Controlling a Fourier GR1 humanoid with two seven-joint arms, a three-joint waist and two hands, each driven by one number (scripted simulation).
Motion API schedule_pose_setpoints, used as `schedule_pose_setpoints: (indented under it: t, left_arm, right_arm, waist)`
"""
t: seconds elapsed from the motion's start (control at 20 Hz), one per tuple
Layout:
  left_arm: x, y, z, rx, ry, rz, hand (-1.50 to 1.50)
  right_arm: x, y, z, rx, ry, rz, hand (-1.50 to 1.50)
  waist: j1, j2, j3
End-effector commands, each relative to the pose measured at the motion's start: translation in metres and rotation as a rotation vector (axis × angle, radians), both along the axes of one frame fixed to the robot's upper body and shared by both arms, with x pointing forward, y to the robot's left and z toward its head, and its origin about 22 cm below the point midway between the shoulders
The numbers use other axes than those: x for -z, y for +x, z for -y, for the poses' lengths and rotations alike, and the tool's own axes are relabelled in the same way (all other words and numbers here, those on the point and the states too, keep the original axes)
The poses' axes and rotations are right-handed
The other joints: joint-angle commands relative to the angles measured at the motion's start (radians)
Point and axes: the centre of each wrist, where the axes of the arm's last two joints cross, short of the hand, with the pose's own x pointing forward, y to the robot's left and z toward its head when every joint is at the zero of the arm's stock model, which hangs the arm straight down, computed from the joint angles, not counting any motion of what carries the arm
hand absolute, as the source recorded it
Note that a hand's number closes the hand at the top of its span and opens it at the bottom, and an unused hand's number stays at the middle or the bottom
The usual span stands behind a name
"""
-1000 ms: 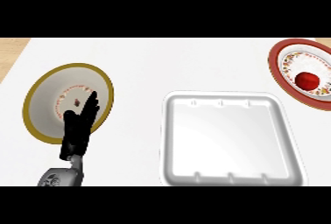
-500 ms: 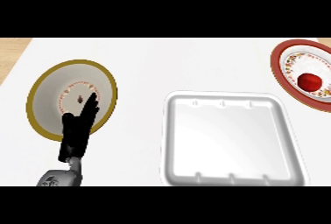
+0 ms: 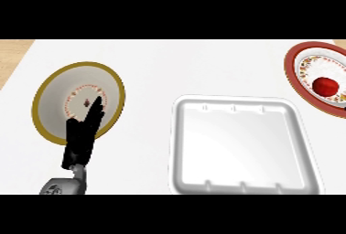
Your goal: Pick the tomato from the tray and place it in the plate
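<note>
While only one arm shows, coming in from the near edge at left, it is the robot's left: grey forearm [image 3: 62, 185] w/ a black left hand [image 3: 82, 139] above it. Fingers are straight and held together, pointing far and slightly right; nothing is held. Fingertips [image 3: 97, 101] overlap the lower centre of a gold-rimmed white round plate [image 3: 47, 91]; contact vs. hovering can't be told from this view. Right hand: not visible.

Near-centre to right: white rectangular moulded tray w/ rounded corners [image 3: 182, 137], lying flat on the white counter top [image 3: 202, 64]. Small notches show along its near and far inner walls. Tray holds no item.

Mid-left: the gold-rimmed plate sits flat on the counter, w/ a ring of small red-brown dots and a dark mark at centre. It lies well apart from the tray, to the tray's far left.

Far right: red-rimmed white round plate w/ patterned inner band [image 3: 297, 68], partly cut off by the right edge. The small red round tomato [image 3: 326, 85] rests inside it, approx. at the visible centre, well apart from the tray and the hand.

Far left corner: strip of light wood surface [image 3: 13, 55] beyond the counter's edge.
</note>
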Motion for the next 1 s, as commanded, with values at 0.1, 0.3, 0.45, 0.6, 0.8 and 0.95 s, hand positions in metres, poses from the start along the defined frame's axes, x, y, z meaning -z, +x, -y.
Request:
schedule_pose_setpoints:
  t: [0.1,0.3,0.45,0.6,0.8,0.95]
  left_arm:
    - [-0.001,-0.002,-0.011,0.002,0.01,0.001,0.0]
    - [0.005,-0.004,-0.006,-0.011,-0.005,-0.011,0.0]
    - [-0.001,0.002,-0.005,0.016,0.009,0.001,0.0]
    - [-0.002,-0.001,0.009,0.025,-0.005,-0.006,0.0]
    - [0.0,0.006,0.007,0.0,0.001,0.0,0.0]
    - [-0.004,0.002,0.003,-0.005,-0.013,-0.013,0.0]
  right_arm:
    - [0.008,-0.009,0.005,0.026,-0.032,-0.018,-1.5]
    - [0.007,-0.015,0.011,0.06,-0.045,-0.011,-1.5]
    - [0.01,-0.011,0.006,0.093,-0.067,-0.029,-1.5]
    - [0.015,-0.015,0.007,0.084,-0.081,-0.044,-1.5]
    - [0.01,-0.032,0.024,0.099,-0.105,-0.041,-1.5]
    - [0.008,-0.033,0.027,0.148,-0.097,-0.033,-1.5]
  waist:
    - [0.003,0.001,0.0]
    - [0.005,0.004,0.001]
    - [0.008,0.005,0.001]
    - [0.004,0.002,0.001]
    - [-0.006,0.006,0.002]
    - [0.006,0.003,0.002]
